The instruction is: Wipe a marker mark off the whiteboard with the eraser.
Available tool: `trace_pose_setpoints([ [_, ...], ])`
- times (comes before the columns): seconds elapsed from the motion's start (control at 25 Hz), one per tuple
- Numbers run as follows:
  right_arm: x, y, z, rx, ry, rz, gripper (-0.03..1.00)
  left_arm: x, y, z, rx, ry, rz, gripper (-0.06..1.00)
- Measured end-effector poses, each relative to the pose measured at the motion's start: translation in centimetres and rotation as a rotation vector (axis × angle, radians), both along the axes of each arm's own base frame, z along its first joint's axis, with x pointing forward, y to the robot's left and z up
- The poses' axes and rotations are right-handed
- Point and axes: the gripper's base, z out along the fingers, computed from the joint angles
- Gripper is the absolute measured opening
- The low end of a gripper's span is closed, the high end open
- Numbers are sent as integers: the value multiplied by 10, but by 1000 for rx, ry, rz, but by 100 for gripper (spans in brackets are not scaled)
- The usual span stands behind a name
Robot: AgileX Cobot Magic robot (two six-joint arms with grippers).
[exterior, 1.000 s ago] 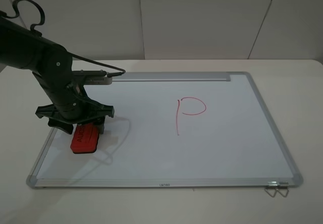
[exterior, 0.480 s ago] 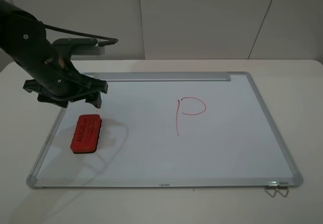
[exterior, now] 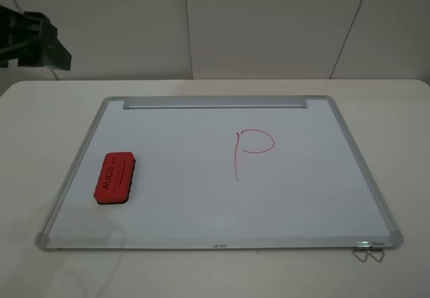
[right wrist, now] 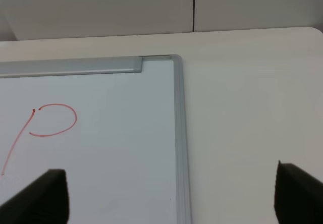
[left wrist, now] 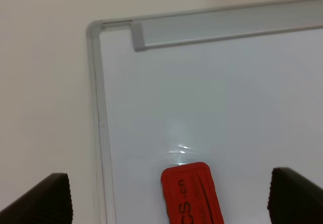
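Looks all done: no red circle to see on the whiteboard [exterior: 201, 204], only a red P [exterior: 252, 147], eraser [exterior: 115, 177] lying free near its left edge, both grippers spread wide, holding nothing

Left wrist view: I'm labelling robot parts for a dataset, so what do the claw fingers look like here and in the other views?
In the left wrist view only two fingertips show: dark, matte, blunt wedges with a finely textured surface. The right claw's fingertips look the same. The exterior high view catches only a dark, blocky piece of the left arm. No cables or markings are visible.
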Motion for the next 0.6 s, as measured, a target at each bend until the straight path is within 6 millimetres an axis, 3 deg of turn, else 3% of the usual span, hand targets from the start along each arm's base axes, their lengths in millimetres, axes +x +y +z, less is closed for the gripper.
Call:
trace_pose_setpoints([
  [0.12, 0, 0, 0, 0, 0, 0, 72, -27, 15, 23, -1, -61, -7, 77],
  [0.36, 0, 0, 0, 0, 0, 0, 72, -76, 34, 45, -26, -101, -59, 77],
  [0.6, 0, 0, 0, 0, 0, 0, 72, -121, 51, 47, -82, -147, -95, 77],
])
